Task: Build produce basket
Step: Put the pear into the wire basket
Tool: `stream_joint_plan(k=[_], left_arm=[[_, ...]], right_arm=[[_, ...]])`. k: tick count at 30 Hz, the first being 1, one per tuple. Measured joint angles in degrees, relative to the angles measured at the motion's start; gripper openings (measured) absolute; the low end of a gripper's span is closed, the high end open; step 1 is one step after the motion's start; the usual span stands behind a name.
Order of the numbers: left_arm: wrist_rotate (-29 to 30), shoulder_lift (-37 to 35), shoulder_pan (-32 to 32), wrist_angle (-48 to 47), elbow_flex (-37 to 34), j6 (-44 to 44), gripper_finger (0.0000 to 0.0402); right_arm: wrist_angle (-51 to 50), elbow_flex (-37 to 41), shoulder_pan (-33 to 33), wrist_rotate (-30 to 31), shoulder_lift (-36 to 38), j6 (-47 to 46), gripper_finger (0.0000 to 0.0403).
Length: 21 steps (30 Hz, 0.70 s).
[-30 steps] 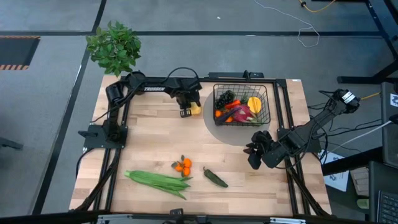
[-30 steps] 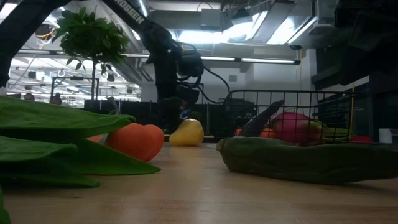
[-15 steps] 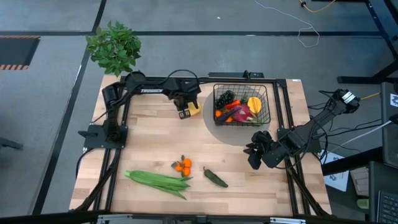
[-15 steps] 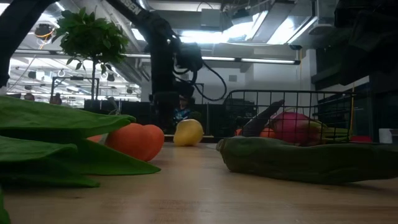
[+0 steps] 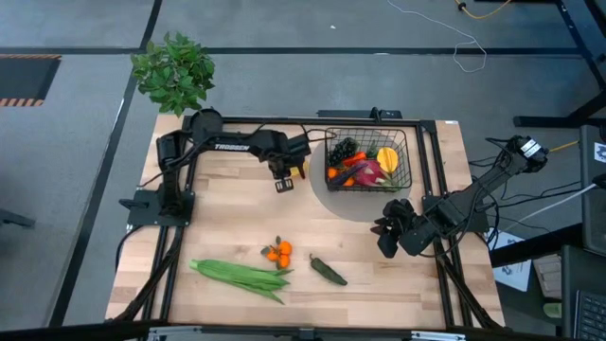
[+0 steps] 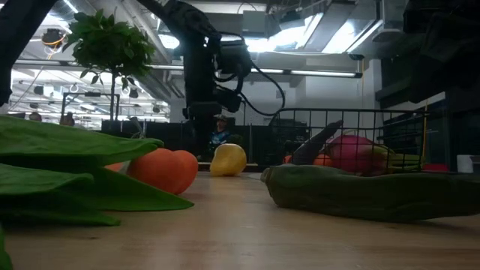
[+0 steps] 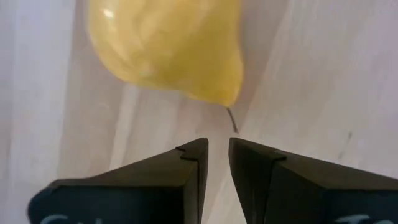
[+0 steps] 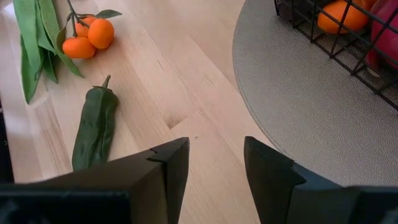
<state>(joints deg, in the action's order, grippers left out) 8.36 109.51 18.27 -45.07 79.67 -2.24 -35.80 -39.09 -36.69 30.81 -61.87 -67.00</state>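
Observation:
The yellow lemon (image 7: 168, 46) lies on its side on the table near the far edge, left of the basket, and shows in the low view (image 6: 229, 159). My left gripper (image 7: 217, 149) hangs just above it, slightly open, with its fingertips short of the lemon's pointed end. The black wire basket (image 5: 369, 161) stands on a round grey mat and holds dark grapes, starfruit, dragon fruit, carrot and eggplant. Green beans (image 5: 241, 275), an orange cluster (image 5: 278, 253) and a green pepper (image 5: 329, 271) lie near the table's near edge. My right gripper (image 8: 214, 155) waits open, near-side of the basket.
A leafy potted plant (image 5: 173, 71) stands off the table's far left corner. The grey mat (image 8: 298, 106) reaches out from under the basket toward my right gripper. Bare wood lies between the lemon and the produce at the near edge.
My left gripper has shifted a little toward the table's near edge. The lemon has turned a little on the table and stayed in the same place. My right arm has kept still.

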Motion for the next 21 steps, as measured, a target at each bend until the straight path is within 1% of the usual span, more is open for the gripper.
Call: stream_joint_plan(k=[4, 7, 11, 17, 21], left_arm=[[-0.11, -0.02, -0.87, 0.00, -0.01, 2.95, 0.0055], [-0.11, -0.02, -0.91, -0.03, 0.01, 5.01, 0.0065], [-0.62, -0.02, -0.30, -0.30, 0.01, 7.99, 0.0093], [-0.81, -0.02, 0.64, -0.21, 0.00, 9.46, 0.0146], [-2.48, 0.08, 1.38, 0.30, 0.00, 11.17, 0.0163]], right_arm=[[-0.01, 0.01, 0.01, 0.00, 0.00, 0.00, 0.0143], [-0.01, 0.00, 0.02, 0.00, 0.00, 0.00, 0.0143], [-0.01, 0.00, 0.00, 0.00, 0.00, 0.00, 0.0143], [-0.01, 0.00, 0.00, 0.00, 0.00, 0.00, 0.0143], [-0.01, 0.00, 0.00, -0.02, 0.00, 0.00, 0.0143]])
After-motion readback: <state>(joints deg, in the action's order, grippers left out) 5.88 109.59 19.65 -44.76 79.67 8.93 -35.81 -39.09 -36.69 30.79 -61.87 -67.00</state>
